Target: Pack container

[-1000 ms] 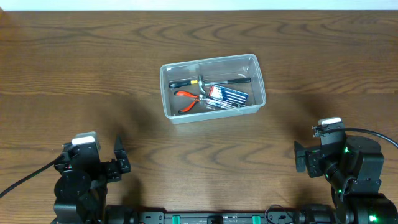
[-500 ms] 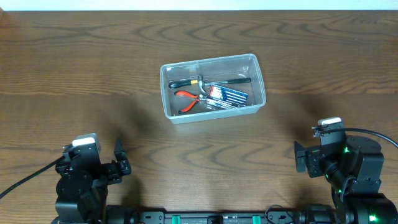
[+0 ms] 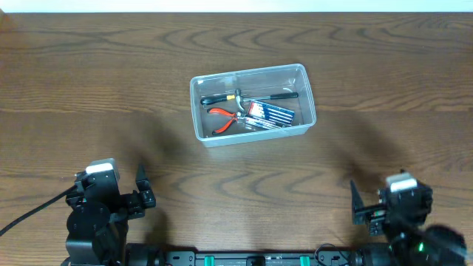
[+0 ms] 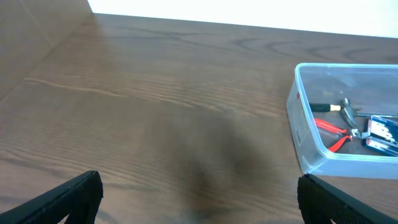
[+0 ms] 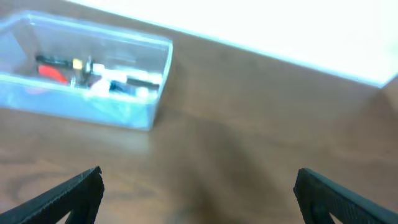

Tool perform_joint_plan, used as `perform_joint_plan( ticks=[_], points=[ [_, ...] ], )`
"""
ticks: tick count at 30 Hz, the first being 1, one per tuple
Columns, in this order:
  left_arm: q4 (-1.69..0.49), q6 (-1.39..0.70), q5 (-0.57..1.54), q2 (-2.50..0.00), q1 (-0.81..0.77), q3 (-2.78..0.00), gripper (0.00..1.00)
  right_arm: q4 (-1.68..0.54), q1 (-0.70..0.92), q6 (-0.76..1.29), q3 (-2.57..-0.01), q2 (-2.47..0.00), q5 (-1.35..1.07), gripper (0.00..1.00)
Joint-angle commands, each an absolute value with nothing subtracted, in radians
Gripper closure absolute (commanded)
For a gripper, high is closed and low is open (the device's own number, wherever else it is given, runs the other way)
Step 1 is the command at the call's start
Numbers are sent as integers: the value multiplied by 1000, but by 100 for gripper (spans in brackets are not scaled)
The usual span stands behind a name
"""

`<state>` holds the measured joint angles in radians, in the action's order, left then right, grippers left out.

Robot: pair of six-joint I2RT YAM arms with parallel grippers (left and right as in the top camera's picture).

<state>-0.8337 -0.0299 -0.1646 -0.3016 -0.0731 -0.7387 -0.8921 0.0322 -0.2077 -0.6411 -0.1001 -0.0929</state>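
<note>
Ahead at 12 o'clock, midway between the left gripper (image 3: 143, 188) and right gripper (image 3: 356, 204), both wide open and empty, the container (image 3: 255, 134) lies 9-to-3.

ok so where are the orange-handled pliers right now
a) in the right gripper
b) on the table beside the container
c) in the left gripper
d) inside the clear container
d: the orange-handled pliers lie inside the clear container with the other tools, while the left gripper and right gripper stand open and hold nothing.
</note>
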Motion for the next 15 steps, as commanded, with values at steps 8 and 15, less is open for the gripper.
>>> perform_joint_plan(
  ticks=[8,15],
  points=[
    [-836,-43,-173,-298,-75,-736,2,-69,60,-188,-116,-23,-189,1],
    [-836,-43,-173,-298,-75,-736,2,-22,57,-187,-6,-5,-70,1]
  ],
)
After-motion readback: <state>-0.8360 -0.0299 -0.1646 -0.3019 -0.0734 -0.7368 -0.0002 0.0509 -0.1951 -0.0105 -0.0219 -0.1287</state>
